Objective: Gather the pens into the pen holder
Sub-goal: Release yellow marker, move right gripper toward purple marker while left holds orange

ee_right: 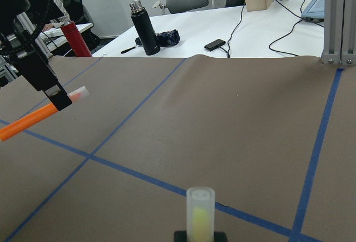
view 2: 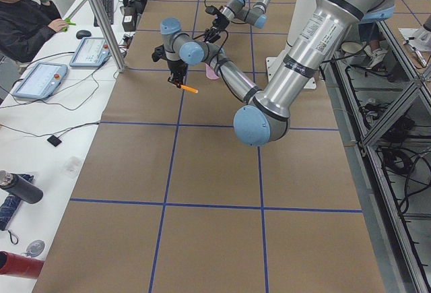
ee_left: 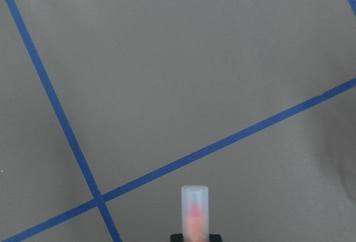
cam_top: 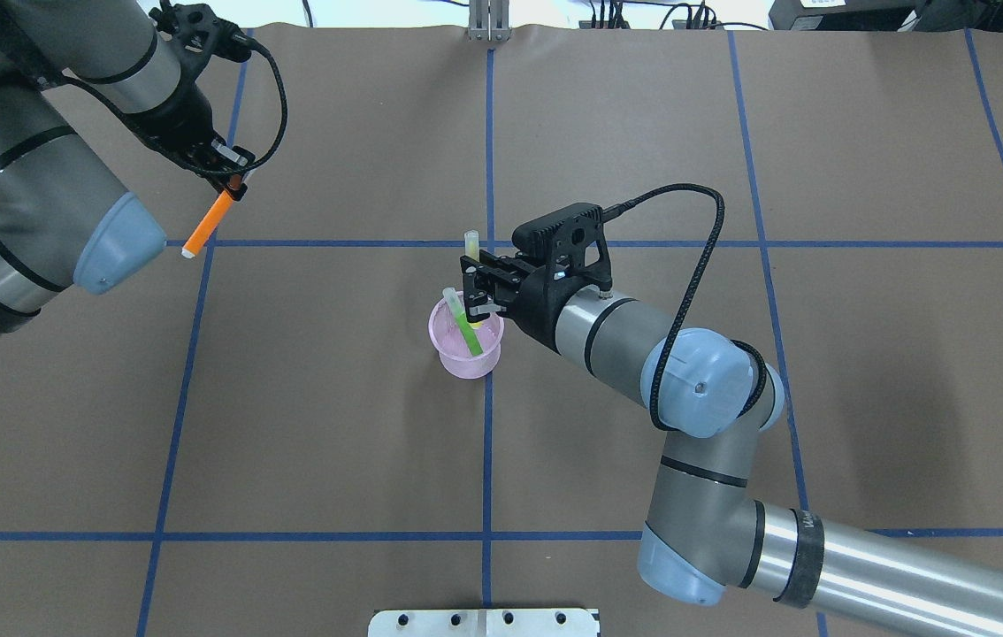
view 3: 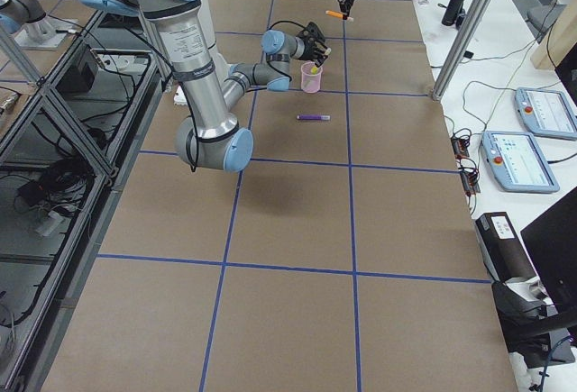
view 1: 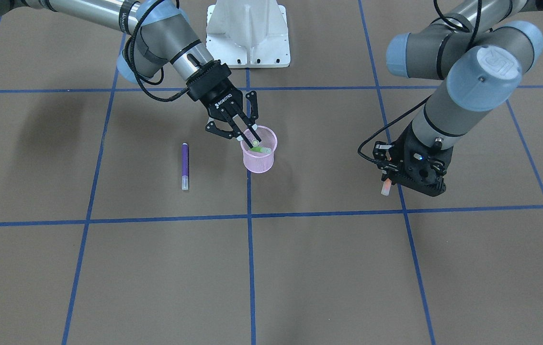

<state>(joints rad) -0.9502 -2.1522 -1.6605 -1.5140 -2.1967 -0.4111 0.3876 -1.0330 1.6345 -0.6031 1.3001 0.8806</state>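
Above the pen holder point(cam_top: 459, 361) my right gripper point(cam_top: 472, 292) clamps the yellow pen point(cam_top: 470, 241) (left gripper point(cam_top: 232, 180) pinches the orange pen point(cam_top: 208, 223)); bumping the rim could topple it.

yellow pen point(ee_right: 200, 211) cut off below, orange pen point(view 1: 386, 188) mostly behind left tool point(view 1: 388, 176)

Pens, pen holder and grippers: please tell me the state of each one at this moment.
pen holder, upright, one pen inside.
green pen, leaning inside the pen holder.
yellow pen, held over the pen holder.
orange pen, held tilted.
purple pen, lying flat outside the pen holder.
left gripper, shut on the orange pen.
right gripper, shut on the yellow pen.
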